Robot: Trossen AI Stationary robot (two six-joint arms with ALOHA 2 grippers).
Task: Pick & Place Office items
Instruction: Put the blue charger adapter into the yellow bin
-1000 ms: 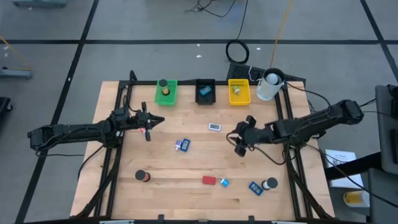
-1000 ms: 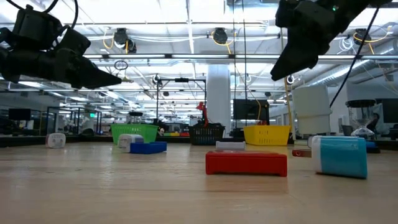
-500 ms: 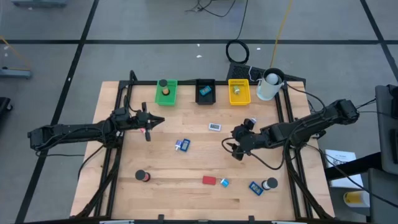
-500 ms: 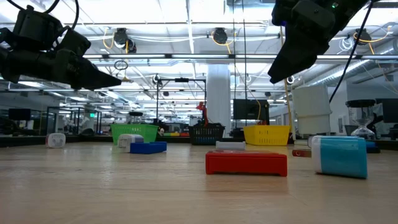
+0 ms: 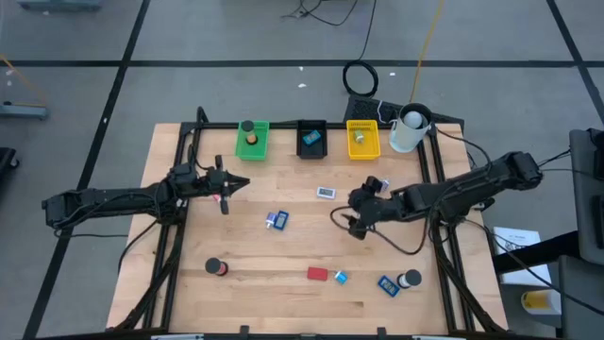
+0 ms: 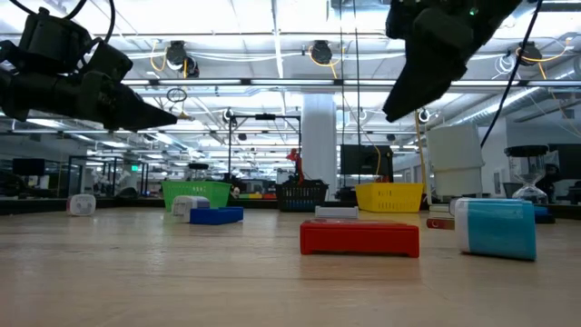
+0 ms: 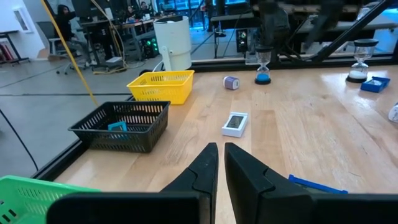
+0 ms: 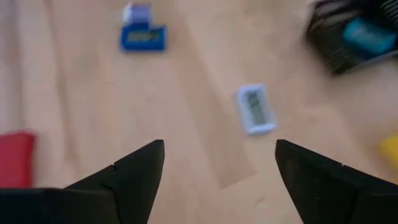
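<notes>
The office items lie scattered on the wooden table: a white-grey piece (image 5: 326, 193), a blue piece (image 5: 276, 220), a dark roll (image 5: 217, 268), a red block (image 5: 317, 274) with a small blue piece (image 5: 341, 278) beside it, a blue block (image 5: 388, 284) and a dark-and-white roll (image 5: 410, 279). My right gripper (image 5: 351, 218) hovers open above the table's middle right; its wrist view shows the white-grey piece (image 8: 255, 109) and the blue piece (image 8: 143, 36) beyond its open gripper (image 8: 217, 158). My left gripper (image 5: 226, 190) waits shut over the left side, as the left wrist view (image 7: 217, 163) shows.
Along the far edge stand a green tray (image 5: 251, 140), a black tray (image 5: 311, 138), a yellow tray (image 5: 363, 139) and a white cup (image 5: 409, 129); each tray holds items. In the low view the red block (image 6: 359, 238) and a blue block (image 6: 497, 227) lie nearest.
My right gripper has moved a little toward the table's left edge, staying above the table and open. The left arm and all items have kept still.
</notes>
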